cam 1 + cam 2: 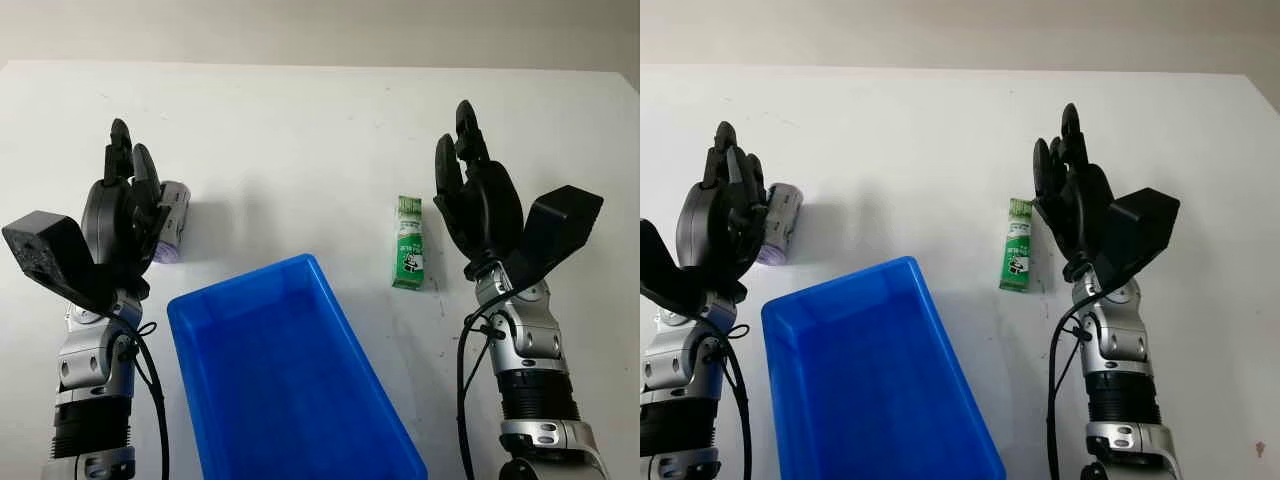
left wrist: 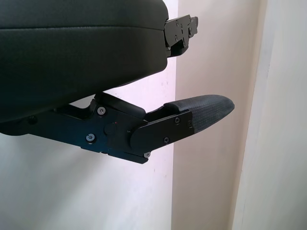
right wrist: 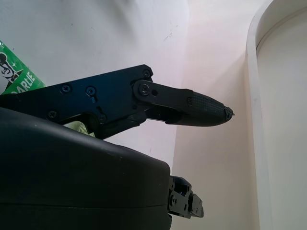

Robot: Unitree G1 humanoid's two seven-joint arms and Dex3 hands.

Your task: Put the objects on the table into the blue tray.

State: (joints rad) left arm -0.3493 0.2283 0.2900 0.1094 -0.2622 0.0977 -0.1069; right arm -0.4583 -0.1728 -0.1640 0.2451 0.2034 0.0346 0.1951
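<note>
Sitting at the near middle of the white surface point(image 1: 300, 130), the blue tray point(image 1: 290, 390) has nothing in it that we can see, its long side running away from us and slightly to the left. Two of the task's things lie outside it. We see a green packet point(image 1: 408, 243) flat on the surface just beyond the tray's far right corner, lengthwise toward the far edge, with white print on its face. We also see a small pale purple and white wrapped roll point(image 1: 170, 222) lying on the surface off the tray's far left corner, partly hidden behind our left hand.

Our right hand point(image 1: 470, 190) is raised above the surface just to the right of the green packet, palm turned toward it, fingers pointing up and away; it is open and holds nothing. In the right wrist view a corner of the green packet point(image 3: 19, 79) shows behind the black finger point(image 3: 192, 109), partly hidden by it.

Our left hand point(image 1: 130, 200) is raised close in front of the roll, open and holding nothing; whether it touches the roll we cannot tell. The left wrist view shows one finger point(image 2: 201, 112) extended against the pale wall, nothing between it and the hand's shell.
</note>
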